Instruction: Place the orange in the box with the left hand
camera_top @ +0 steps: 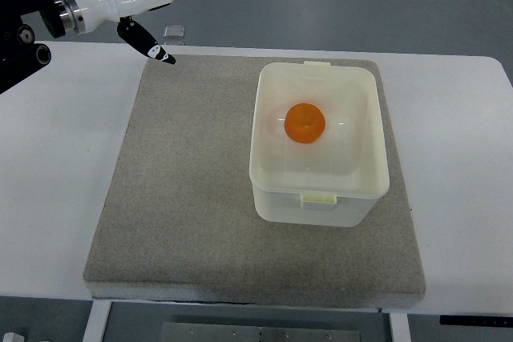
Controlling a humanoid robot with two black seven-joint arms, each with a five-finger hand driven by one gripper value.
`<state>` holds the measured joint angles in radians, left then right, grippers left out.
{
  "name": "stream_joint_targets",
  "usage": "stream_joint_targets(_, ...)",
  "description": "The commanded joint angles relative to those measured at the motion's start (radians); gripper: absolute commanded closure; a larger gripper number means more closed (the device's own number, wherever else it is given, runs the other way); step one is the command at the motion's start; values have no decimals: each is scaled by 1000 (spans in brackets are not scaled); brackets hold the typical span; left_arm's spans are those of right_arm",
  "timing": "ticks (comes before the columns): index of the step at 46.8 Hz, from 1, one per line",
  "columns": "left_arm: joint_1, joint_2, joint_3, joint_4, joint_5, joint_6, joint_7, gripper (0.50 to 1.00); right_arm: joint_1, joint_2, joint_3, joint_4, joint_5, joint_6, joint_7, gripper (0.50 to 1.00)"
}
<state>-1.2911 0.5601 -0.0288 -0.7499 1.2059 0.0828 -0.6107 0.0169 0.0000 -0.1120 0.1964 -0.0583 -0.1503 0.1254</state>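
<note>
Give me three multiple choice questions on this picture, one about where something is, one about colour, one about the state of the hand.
1. Where is the orange?
A. on the mat
B. inside the box
C. in the hand

2. What colour is the mat?
A. grey
B. green
C. red

3. How is the left hand?
A. closed on the orange
B. resting in the box
C. open, holding nothing

Answers: B, it lies on the box floor; A, the mat under the box is grey; C, its fingers are extended at the top left, away from the box.

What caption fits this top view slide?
Orange sits inside the white box; the open left hand is away from it.
</note>
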Motion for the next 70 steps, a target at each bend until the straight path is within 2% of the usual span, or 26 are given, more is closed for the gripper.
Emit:
stream_joint_targets(1,16,-41,0,70,-133,-2,0,510,0,0,0,0,0,0,0,568)
stream_joint_targets(18,84,-106,-16,207,-385,-29,0,514,0,0,0,0,0,0,0,568)
stream_joint_targets(30,145,-144,-33,354,-825,-213,0,514,0,0,0,0,0,0,-1,568)
stream_joint_targets(41,161,-158,-115,446,-1054,-345,0,514,0,0,0,0,0,0,0,568)
stream_joint_targets(55,199,-229,-236,477,-1094,-391,0,521,0,0,0,0,0,0,0,568)
stream_joint_targets(64,233,-298,-384,527,-1132,-388,0,527,0,0,0,0,0,0,0,568)
stream_joint_targets(70,234,-324,-398,558,-1134,-399,0,525,0,0,0,0,0,0,0,568)
